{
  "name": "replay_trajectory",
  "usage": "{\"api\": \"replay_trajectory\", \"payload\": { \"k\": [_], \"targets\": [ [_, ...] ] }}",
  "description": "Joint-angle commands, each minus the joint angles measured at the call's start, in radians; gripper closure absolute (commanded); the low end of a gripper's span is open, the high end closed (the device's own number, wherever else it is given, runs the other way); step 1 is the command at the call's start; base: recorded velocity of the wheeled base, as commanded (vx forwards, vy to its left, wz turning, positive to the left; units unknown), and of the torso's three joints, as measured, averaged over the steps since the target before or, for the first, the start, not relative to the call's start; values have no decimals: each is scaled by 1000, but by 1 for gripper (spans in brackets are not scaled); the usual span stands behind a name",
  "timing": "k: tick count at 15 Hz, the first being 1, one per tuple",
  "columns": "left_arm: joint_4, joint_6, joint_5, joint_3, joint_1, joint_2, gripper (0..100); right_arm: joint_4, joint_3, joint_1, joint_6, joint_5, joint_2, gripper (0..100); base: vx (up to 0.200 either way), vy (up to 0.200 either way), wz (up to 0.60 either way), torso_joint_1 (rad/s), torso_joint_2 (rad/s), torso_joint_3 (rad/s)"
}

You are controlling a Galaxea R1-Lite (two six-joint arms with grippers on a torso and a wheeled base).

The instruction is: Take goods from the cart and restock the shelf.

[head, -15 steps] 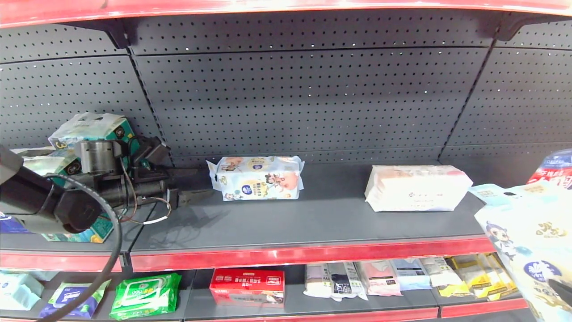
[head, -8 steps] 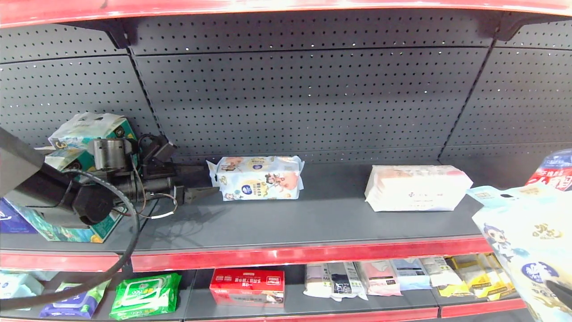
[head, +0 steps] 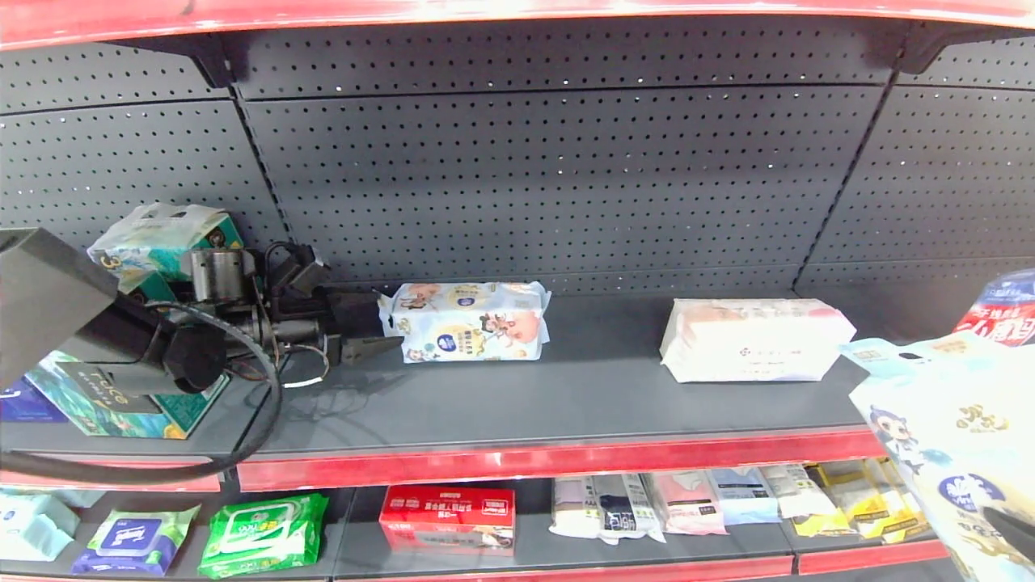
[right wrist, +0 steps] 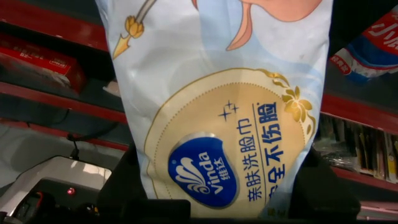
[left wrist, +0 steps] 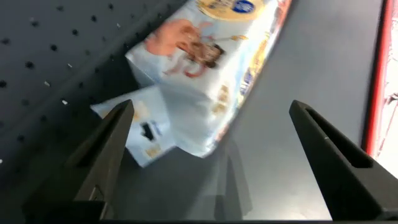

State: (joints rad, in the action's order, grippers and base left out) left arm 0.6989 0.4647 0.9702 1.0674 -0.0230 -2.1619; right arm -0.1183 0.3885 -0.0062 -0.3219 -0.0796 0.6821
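— Rightward along the shelf [head: 566, 396] went the left gripper [head: 386, 327] over the past second; its tips now bracket the left end of the cartoon-printed pack [head: 469, 322], left of centre.
— Clamped on it?
— No, its fingers [left wrist: 106, 155] are spread wide, one on each side of that end. Whether they touch it, I cannot tell. Green boxes [head: 162, 230] are stacked at far left, behind the arm.
— Further right?
— A white pack [head: 752, 338] lies right of centre on the same shelf. At the lower right edge, the right gripper [right wrist: 224, 171] grips a pale-blue pack [head: 954, 428], held off the shelf.
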Motion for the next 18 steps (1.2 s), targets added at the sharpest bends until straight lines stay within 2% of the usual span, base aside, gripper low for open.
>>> {"api": "replay_trajectory", "payload": {
  "k": [1, 7, 18],
  "targets": [
    [2, 5, 2, 48, 2, -49, 0, 0, 0, 0, 0, 0, 4, 100, 0, 0, 0, 0, 0, 0],
    [-7, 12, 19, 121, 23, -108, 0, 0, -2, 0, 0, 3, 14, 100, 0, 0, 0, 0, 0, 0],
    [-7, 11, 44, 201, 51, -167, 0, 0, -16, 0, -39, 1, 20, 100, 0, 0, 0, 0, 0, 0]
  ]
}}
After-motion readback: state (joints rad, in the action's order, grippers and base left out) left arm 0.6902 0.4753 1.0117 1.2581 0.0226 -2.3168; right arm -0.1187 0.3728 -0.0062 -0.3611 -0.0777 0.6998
